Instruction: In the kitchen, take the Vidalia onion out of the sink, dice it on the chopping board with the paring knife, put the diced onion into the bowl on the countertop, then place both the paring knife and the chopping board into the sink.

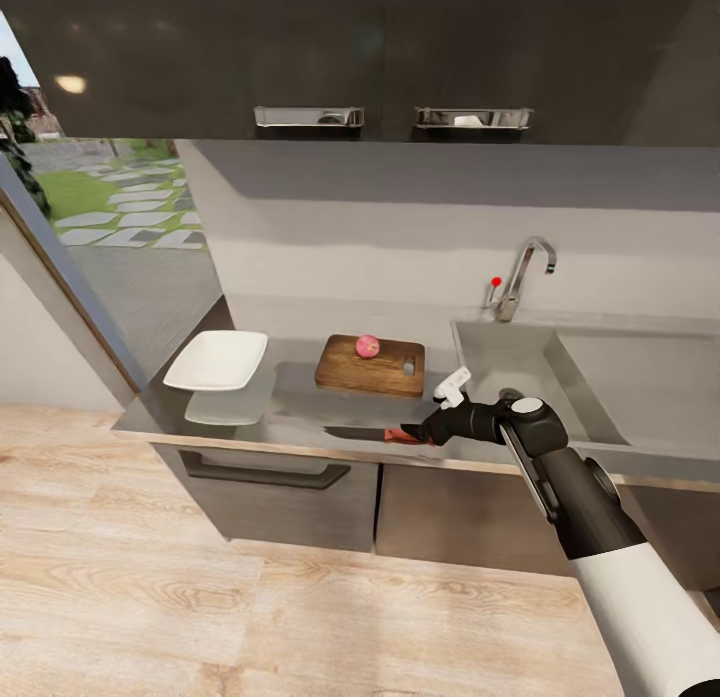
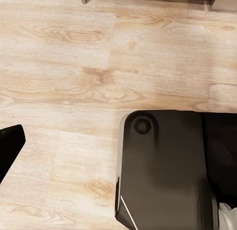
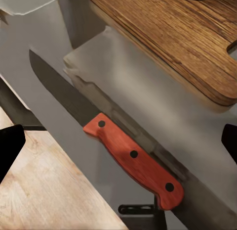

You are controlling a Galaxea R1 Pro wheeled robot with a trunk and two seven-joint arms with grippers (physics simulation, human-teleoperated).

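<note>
Onion (image 1: 368, 346), small and pinkish-red, sits on the far part of the brown chopping board (image 1: 371, 367), seen from the head camera. The board lies flat on the grey countertop (image 1: 300, 412), between the white bowl (image 1: 218, 360) to its left and the sink (image 1: 520, 367) to its right, where a chrome tap (image 1: 525, 274) rises at the back. Near the counter's front edge lies the knife (image 1: 375, 435), blade pointing left, and the right gripper (image 1: 425, 432) is at the handle end; from here I cannot tell whether it grips the handle. Wood floor (image 1: 200, 597) spreads below the cabinets.

From the left wrist camera, I see pale floorboards (image 2: 74, 67) and part of the robot's dark base (image 2: 163, 170). One dark fingertip (image 2: 9, 143) shows at the edge, so I cannot tell the left gripper's state.

From the right wrist camera, the knife (image 3: 133, 156) lies flat on the counter (image 3: 148, 91), its red handle with three rivets free between widely spread fingertips (image 3: 7, 148): the hand is released. The board's corner (image 3: 182, 37) lies just beyond.
</note>
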